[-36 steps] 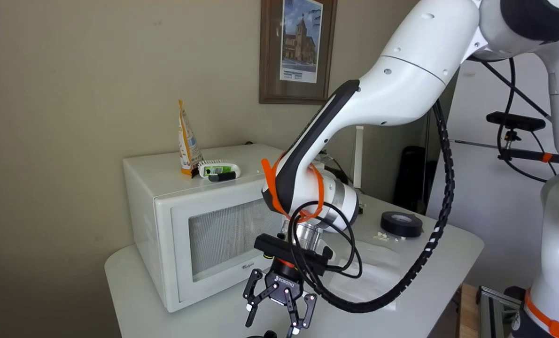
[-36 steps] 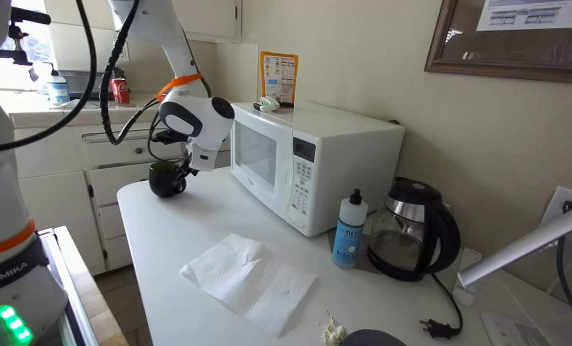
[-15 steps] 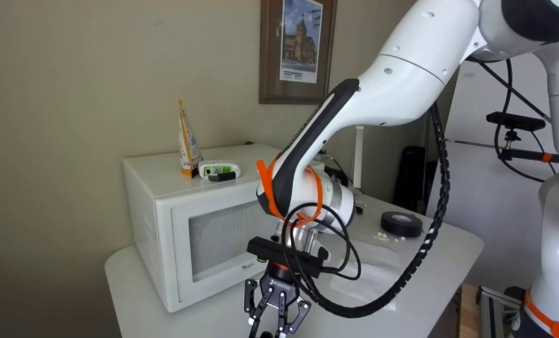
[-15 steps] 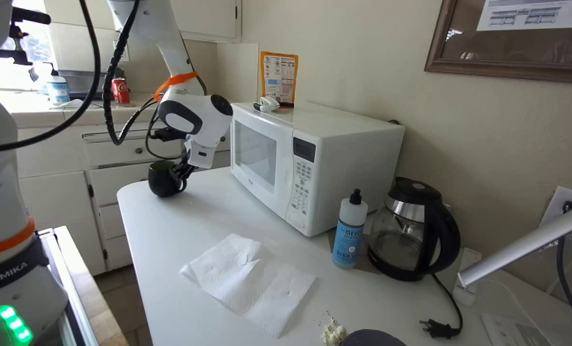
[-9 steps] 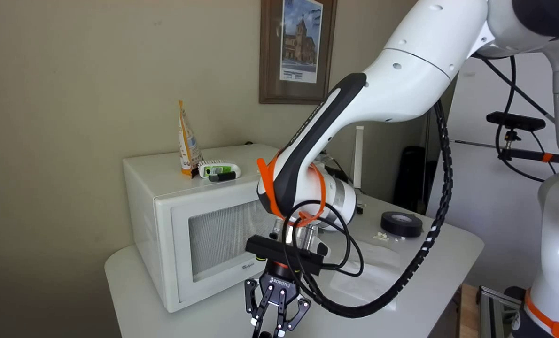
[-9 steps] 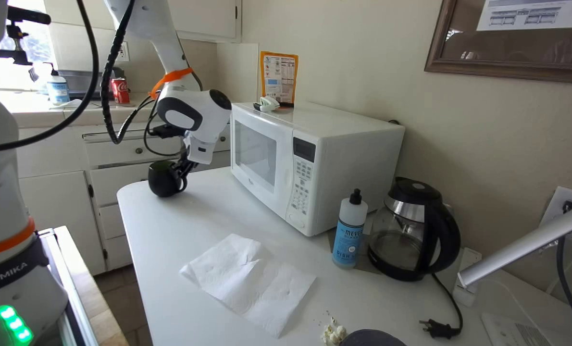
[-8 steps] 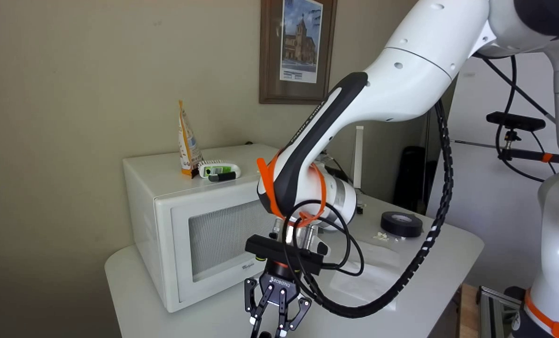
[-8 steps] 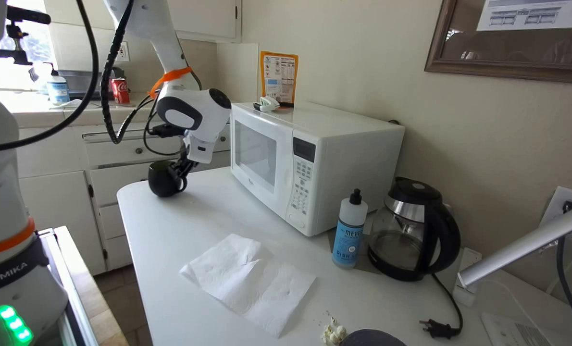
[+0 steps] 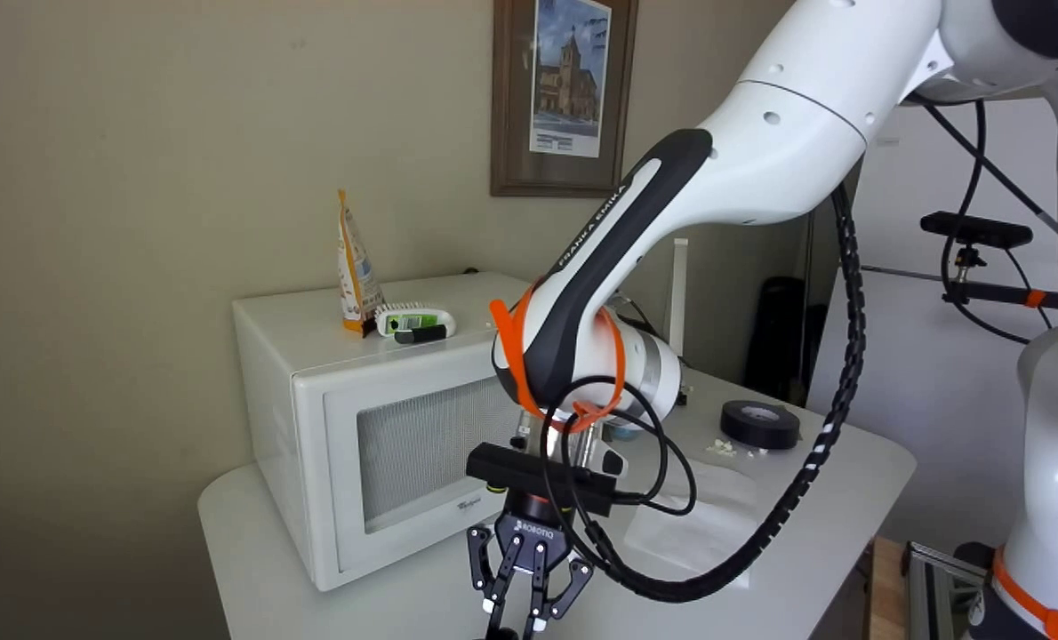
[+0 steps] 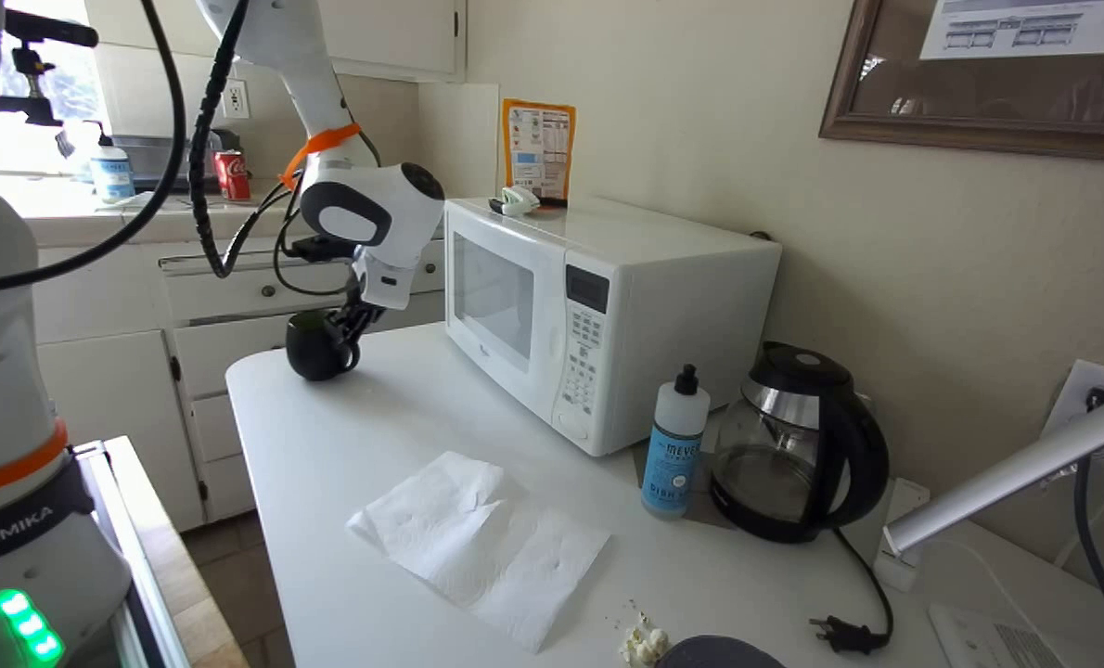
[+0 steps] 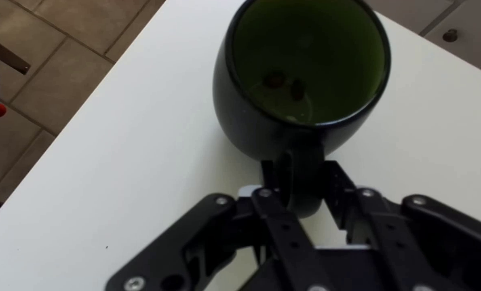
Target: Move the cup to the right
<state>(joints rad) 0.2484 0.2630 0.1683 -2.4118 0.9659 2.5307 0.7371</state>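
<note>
The cup (image 11: 301, 60), dark outside and green inside with a few small brown bits at its bottom, stands upright on the white table. Its handle (image 11: 307, 182) points toward my gripper (image 11: 299, 178). Both fingers reach past the handle, one on either side, partly drawn together. The right finger seems to touch it; dark shadow on the left side hides whether that finger does too. In an exterior view the gripper (image 10: 350, 323) meets the cup (image 10: 315, 346) from the microwave side. In an exterior view the gripper (image 9: 511, 622) is at the bottom edge, its fingertips cut off.
The table (image 11: 103, 194) ends close beside the cup, with tiled floor below. A white microwave (image 10: 598, 306) stands behind the arm. Farther along the table are a paper towel (image 10: 482, 547), a soap bottle (image 10: 675, 455), a glass kettle (image 10: 793, 445) and a black roll (image 9: 760, 425).
The fingers stood wider apart earlier and have narrowed around the handle. The wrist shifted slightly and the forearm rose a little. The cup has stayed in place.
</note>
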